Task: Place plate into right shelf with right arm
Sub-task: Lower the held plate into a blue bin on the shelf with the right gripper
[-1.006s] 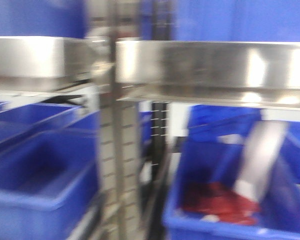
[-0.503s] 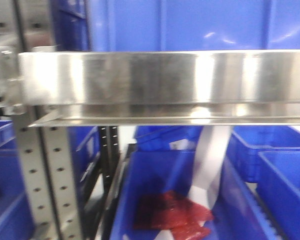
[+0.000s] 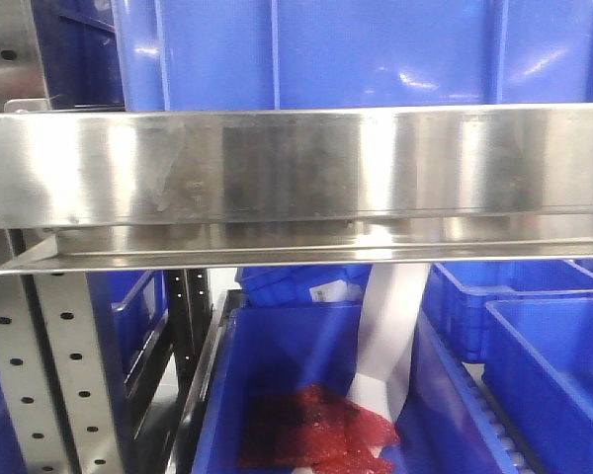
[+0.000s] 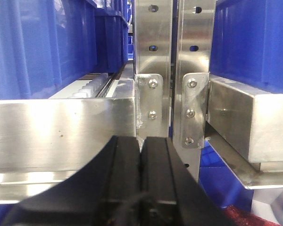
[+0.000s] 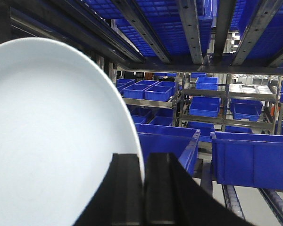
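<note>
The white plate (image 5: 52, 141) fills the left half of the right wrist view, standing on edge. My right gripper (image 5: 144, 162) is shut on its rim, with the rim pinched between the two black fingers. Behind it are rows of blue bins (image 5: 252, 157) on steel racks. My left gripper (image 4: 141, 146) is shut and empty, its fingers pressed together, right in front of two steel shelf uprights (image 4: 153, 56). Neither gripper nor the plate can be made out for sure in the front view.
A steel shelf beam (image 3: 296, 173) crosses the front view, with a blue bin (image 3: 376, 49) on it. Below stands a blue bin (image 3: 277, 346) holding red packets (image 3: 316, 434) and a white strip (image 3: 390, 336). More blue bins (image 3: 544, 346) stand to the right, and a perforated upright (image 3: 59, 375) to the left.
In the front view the rack and bins have slid to the left and the blur has gone. The shelf beam now spans the whole width.
</note>
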Motion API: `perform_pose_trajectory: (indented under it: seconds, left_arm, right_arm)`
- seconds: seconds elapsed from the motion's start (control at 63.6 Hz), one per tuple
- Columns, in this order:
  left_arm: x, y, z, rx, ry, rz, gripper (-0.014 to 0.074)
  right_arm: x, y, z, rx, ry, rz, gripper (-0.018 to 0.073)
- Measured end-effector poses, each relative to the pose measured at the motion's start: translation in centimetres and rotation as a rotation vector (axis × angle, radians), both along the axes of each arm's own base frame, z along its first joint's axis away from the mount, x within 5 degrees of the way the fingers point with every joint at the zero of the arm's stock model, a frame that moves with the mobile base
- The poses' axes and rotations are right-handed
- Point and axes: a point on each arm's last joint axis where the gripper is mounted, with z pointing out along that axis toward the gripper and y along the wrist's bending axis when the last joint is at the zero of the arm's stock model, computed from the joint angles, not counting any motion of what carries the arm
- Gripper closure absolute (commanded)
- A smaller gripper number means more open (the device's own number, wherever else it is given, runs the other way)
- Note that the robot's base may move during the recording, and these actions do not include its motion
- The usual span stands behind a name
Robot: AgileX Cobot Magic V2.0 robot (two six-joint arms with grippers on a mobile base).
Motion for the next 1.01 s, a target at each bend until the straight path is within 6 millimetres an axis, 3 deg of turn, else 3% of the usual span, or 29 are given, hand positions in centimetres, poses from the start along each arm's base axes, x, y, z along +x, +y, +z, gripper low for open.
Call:
perform_pose_trajectory:
  seconds: [0.519, 0.676, 0.786, 0.927, 1.006]
  left_arm:
    - [0.0, 0.0, 0.0, 0.0, 0.0, 0.0, 0.0643]
    - [0.0, 0.0, 0.0, 0.0, 0.0, 0.0, 0.0643]
    - [0.0, 0.0, 0.0, 0.0, 0.0, 0.0, 0.0643]
    - [0.0, 0.0, 0.0, 0.0, 0.0, 0.0, 0.0643]
    - [0.0, 0.0, 0.0, 0.0, 0.0, 0.0, 0.0643]
  right_arm:
    - [0.0, 0.0, 0.3, 0.003, -0.009, 0.002, 0.0503]
    - [0.5, 0.2, 3.6, 0.018, -0.025, 0.003, 0.0503]
    - [2.2, 0.9, 7.0, 0.015, 0.005, -0.005, 0.0503]
    - [6.3, 2.7, 10.7, -0.009, 0.09, -0.021, 0.0503]
    - [8.8, 3.8, 11.8, -0.027, 0.136, -0.028, 0.0503]
